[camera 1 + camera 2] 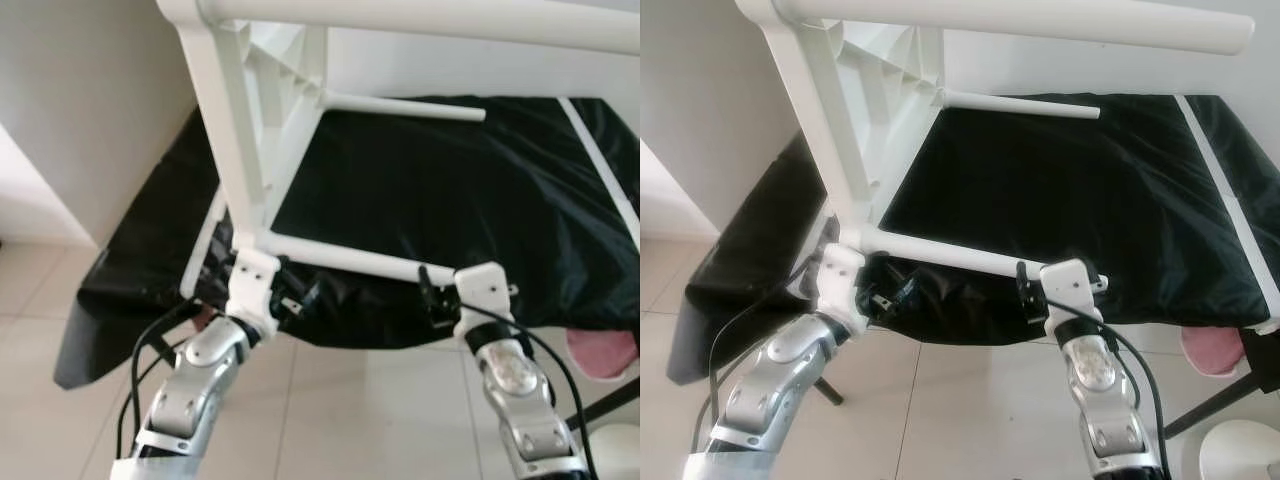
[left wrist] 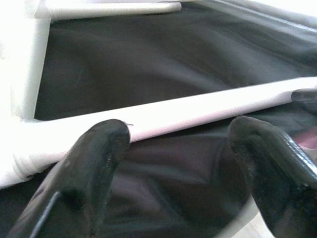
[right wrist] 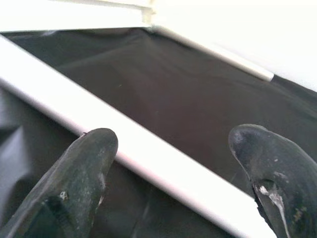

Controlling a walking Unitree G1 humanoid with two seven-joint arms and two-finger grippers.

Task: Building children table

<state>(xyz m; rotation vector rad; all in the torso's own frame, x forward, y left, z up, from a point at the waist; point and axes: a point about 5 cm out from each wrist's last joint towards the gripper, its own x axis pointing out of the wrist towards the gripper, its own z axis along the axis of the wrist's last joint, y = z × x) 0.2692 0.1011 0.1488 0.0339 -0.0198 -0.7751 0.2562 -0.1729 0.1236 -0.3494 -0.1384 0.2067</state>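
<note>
We find the white table frame [image 1: 250, 150] tipped on its side over a black sheet [image 1: 450, 190], at twelve o'clock from us. Its lower crossbar [image 1: 340, 258] runs between both grippers. The left gripper [image 2: 173, 148] stands with fingers spread at the bar's joint end, at eleven o'clock; the right gripper [image 3: 173, 163] stands likewise spread at the bar's free end, at one o'clock. Neither has closed on it.

Risk, in our judgement: the bar is a smooth, glossy round tube, and hard fingers closing off-centre could let it roll or slip. The sheet is slick and wrinkled, so the frame may slide under push. A second bar [image 1: 405, 106] projects unsupported and could snag.
</note>
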